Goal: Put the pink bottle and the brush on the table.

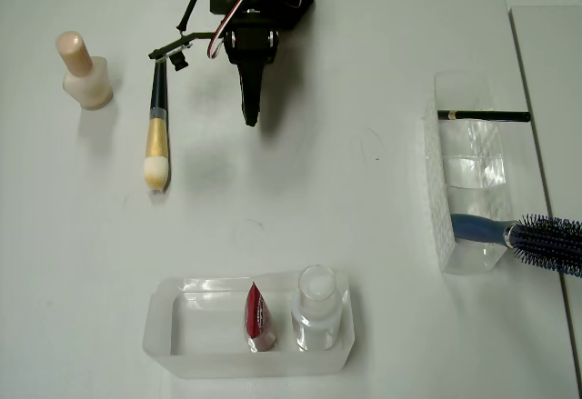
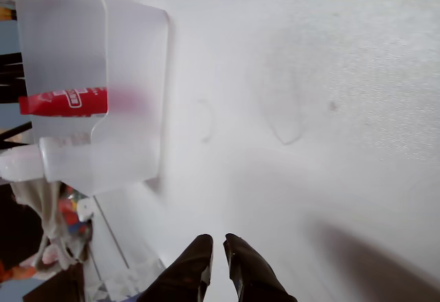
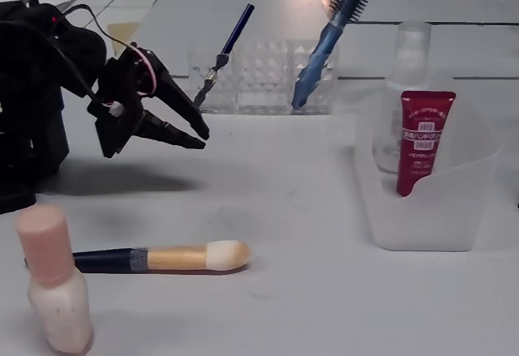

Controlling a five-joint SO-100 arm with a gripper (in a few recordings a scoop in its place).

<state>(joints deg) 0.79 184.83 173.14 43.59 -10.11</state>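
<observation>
**Bottle and brush lay on the tabletop, gripper empty**

You had the pink bottle [image 1: 85,74] standing upright on the bare white table [image 1: 364,190], at the far left in the overhead view. Its squat, rounded body looked pale and matte, topped by a narrower rounded cap. Just to its right lay the brush [image 1: 157,134], flat on the table and apart from the bottle: dark slim handle, gold ferrule, soft cream tip pointing toward the near edge.

Your black gripper [image 1: 250,119] hung above the table to the right of the brush, holding nothing. In the wrist view its two tapered, glossy fingers [image 2: 196,257] stood close together with only a thin gap between the tips.

Near the front edge sat a frosted translucent plastic tray [image 1: 182,344] with rounded corners, holding a red tube [image 1: 258,317] and a clear bottle [image 1: 317,308] with a white cap. At the right, a clear faceted organizer [image 1: 441,190] held a thin dark pencil [image 1: 484,115] and a blue-handled hairbrush [image 1: 532,237] with stiff dark bristles.
</observation>
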